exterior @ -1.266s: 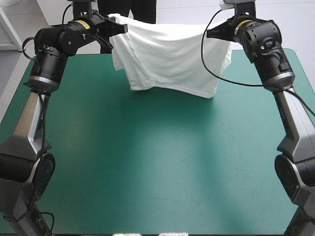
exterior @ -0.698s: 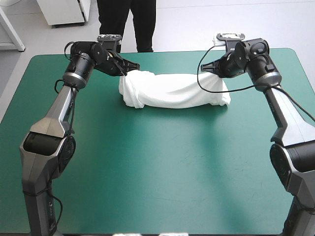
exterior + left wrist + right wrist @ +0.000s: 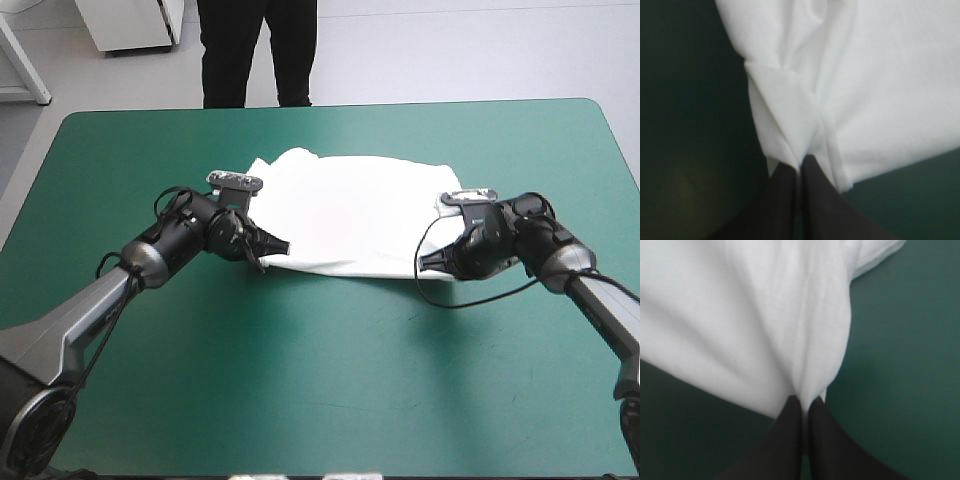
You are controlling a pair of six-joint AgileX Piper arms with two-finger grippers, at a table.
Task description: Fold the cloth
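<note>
The white T-shirt [image 3: 350,212] lies spread on the teal-green table, folded over into a rough rectangle past the table's middle. My left gripper [image 3: 283,246] is low at the shirt's near left corner, shut on the T-shirt [image 3: 805,100]; its black fingers [image 3: 785,200] meet in an arch with cloth pinched at the tip. My right gripper [image 3: 424,265] sits at the near right corner, likewise shut on the T-shirt [image 3: 765,315], with its fingers [image 3: 825,440] pressed together on a gathered pleat.
Bare teal-green cover [image 3: 330,380] stretches from the shirt to the near edge and to both sides. The table's far edge [image 3: 330,106] lies a short way beyond the shirt.
Both arms came down and toward the near side from the raised position, dragging the T-shirt with them. The shirt went from hanging, to a bunched roll, to lying spread flat.
</note>
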